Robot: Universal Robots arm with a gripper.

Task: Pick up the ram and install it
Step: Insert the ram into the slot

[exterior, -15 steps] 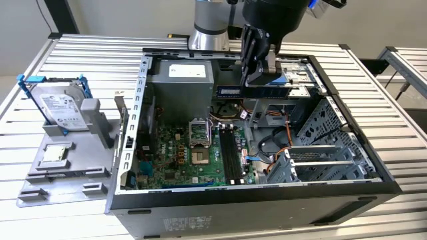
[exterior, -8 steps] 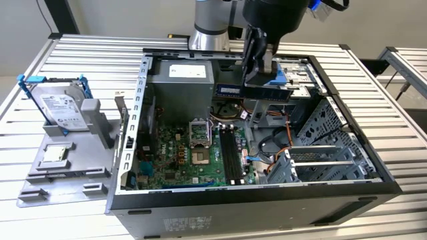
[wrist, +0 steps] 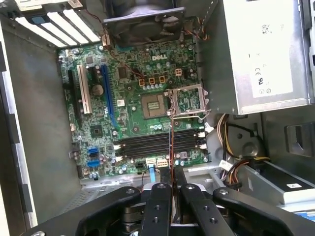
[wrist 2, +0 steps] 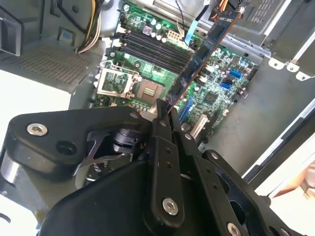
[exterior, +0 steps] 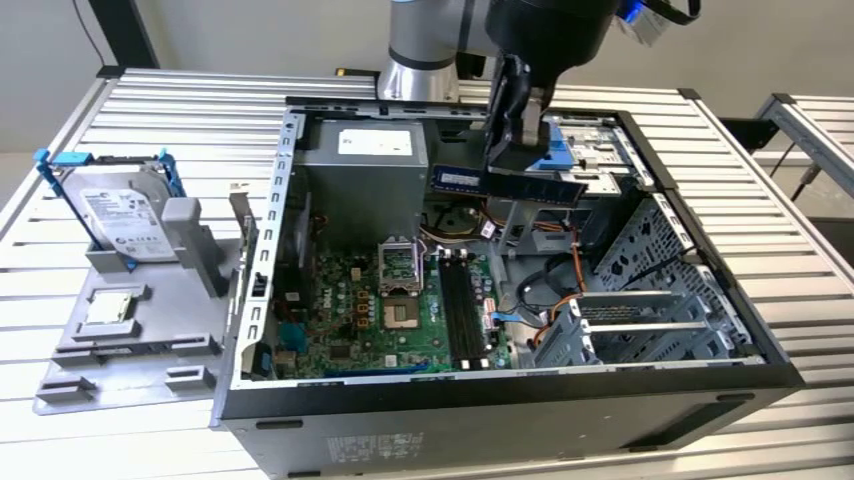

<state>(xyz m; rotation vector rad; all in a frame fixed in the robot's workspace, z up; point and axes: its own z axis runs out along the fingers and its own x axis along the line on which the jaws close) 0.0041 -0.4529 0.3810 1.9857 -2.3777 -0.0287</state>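
Currently pinches the ram [exterior: 547, 188] in the gripper [exterior: 514, 160], fingers pressed against its two flat faces. Holds it in the air above the open computer case [exterior: 254, 300], toward the case's far edge and well clear of the green motherboard [exterior: 350, 300]. Appears edge-on in the first wrist view, crossing above the black memory slots [wrist: 157, 142]. Elsewhere, hard drive [exterior: 127, 220] upright near the table's [exterior: 174, 110] edge at the exterior view's left.

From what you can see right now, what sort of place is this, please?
Probably a robotics lab bench for computer assembly: an open computer case lies on a slatted metal table, a hard drive stands in a grey fixture, and the gripper holds the ram above the case.
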